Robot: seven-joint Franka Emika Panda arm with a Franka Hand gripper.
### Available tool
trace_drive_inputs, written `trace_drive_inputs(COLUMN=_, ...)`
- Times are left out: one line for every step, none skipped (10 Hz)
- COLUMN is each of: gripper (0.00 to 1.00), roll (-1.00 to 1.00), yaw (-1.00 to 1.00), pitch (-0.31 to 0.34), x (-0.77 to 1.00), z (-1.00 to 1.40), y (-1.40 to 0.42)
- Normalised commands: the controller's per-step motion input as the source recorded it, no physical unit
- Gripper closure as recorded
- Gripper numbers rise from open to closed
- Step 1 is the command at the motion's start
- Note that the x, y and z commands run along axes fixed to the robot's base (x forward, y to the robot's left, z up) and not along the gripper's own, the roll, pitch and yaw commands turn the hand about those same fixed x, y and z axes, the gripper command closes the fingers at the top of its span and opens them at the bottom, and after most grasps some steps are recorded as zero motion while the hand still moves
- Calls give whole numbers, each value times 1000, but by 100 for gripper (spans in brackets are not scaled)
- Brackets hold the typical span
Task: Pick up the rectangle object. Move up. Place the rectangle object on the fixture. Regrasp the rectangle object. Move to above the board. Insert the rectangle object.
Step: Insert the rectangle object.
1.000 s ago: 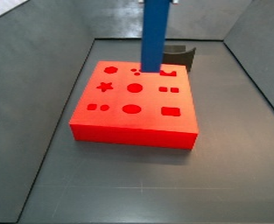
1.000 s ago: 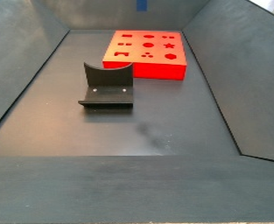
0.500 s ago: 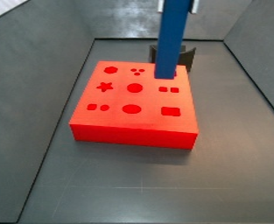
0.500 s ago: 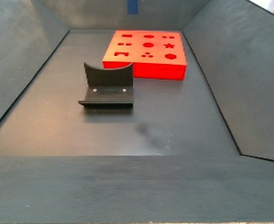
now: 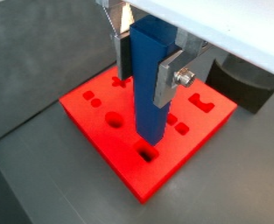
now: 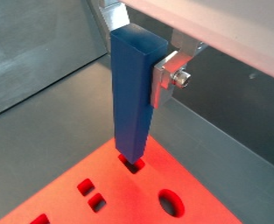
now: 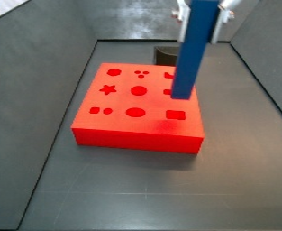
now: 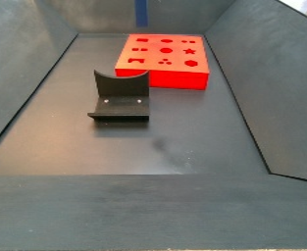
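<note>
The end effector (image 7: 204, 7) above the board (image 7: 137, 113) is cut off by the frame edge in a side view; only its finger tips show. The rectangle object (image 8: 142, 12) shows only its lower end in a side view. The fixture (image 7: 166, 56) behind the board is mostly hidden by the rectangle object.

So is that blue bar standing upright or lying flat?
Upright: the rectangle object hangs vertically from the gripper, its lower end just above the board.
</note>
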Motion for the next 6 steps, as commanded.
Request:
trace_drive_inputs(gripper=100, roll=60, yaw=0, pitch=29, x=249, z=-329, y=-57)
trace_drive_inputs(gripper=100, roll=37, yaw=0, pitch=19, x=143, z=-286, y=-49)
trace_drive_inputs(gripper=100, roll=1, yaw=17, pitch=0, x=37, z=-226, y=-34)
trace_drive_inputs(gripper=100, roll=10, yaw=31, pitch=0, x=0, z=-294, y=-63)
trace_drive_inputs(gripper=100, roll=0, yaw=80, pitch=-17, x=0, z=-309, y=-49)
trace_drive_inputs(gripper=100, roll=0, yaw=186, pitch=-44, x=-6, z=-274, y=-9)
